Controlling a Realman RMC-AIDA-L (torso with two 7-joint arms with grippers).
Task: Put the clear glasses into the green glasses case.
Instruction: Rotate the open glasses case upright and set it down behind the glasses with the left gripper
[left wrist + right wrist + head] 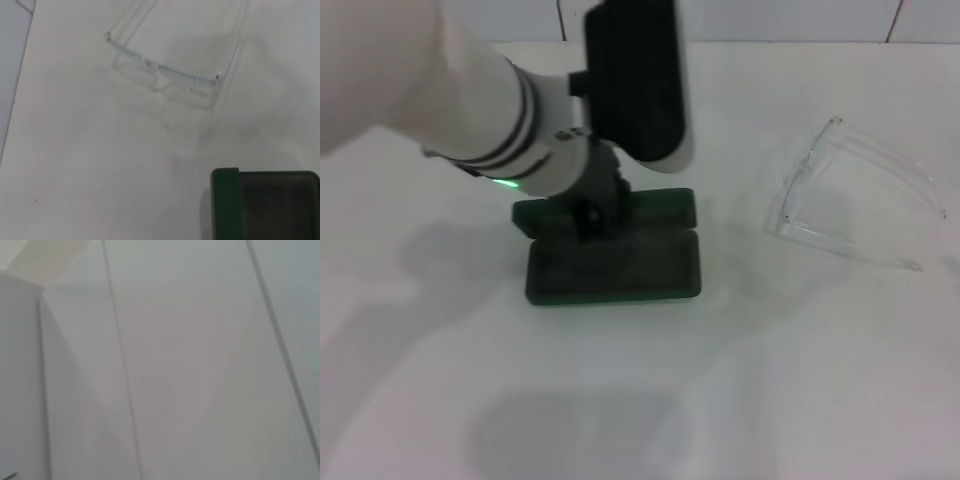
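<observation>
Case is held open above the table; left gripper over its hinge, finger state can't tell. Glasses well apart, untouched. You approach frame front, grip lightly.

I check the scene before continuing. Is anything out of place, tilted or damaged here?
Nothing stands out. The green glasses case is held open above the table, with the left gripper at its lid. The clear glasses rest apart to its right, arms unfolded, apparently intact.
</observation>
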